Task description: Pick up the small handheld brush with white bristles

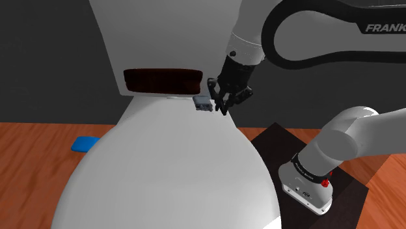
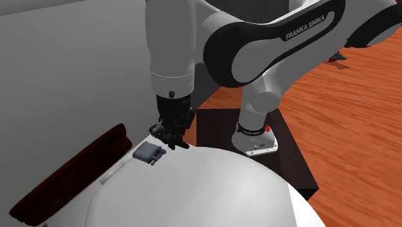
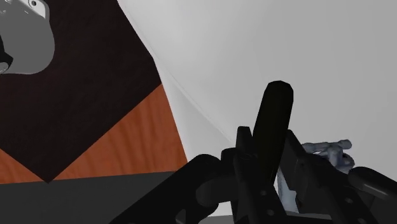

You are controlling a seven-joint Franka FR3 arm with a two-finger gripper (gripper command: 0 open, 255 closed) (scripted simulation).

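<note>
Small handheld brush [image 1: 203, 103]: a grey object lying at the rear of a white toilet lid [image 1: 175, 169], just in front of the tank [image 1: 162, 32]. Its bristles are too small to make out, so their colour cannot be told. In the wrist view the black body of the hand covers part of the brush, leaving only a grey fragment in sight.

The black gripper [image 1: 220, 103] hangs from the white arm [image 2: 171, 45] just beside the brush, on the shoulder view's right. It is close above the lid, and contact with the brush cannot be confirmed. Whether the jaws stand apart or together cannot be told from these views.

The lid is down, so the inside of the bowl is hidden. A long dark red-brown bar [image 2: 64, 180] lies between tank and lid; what it is remains unclear. The tank is cut off by the upper edge of the shoulder view.

The dark stand [image 2: 212, 129] carries the arm's base [image 2: 254, 138] on a reddish wooden floor [image 2: 348, 129]. On the floor a flat blue thing [image 1: 84, 143] lies beside the toilet, partly hidden by the lid's edge.
</note>
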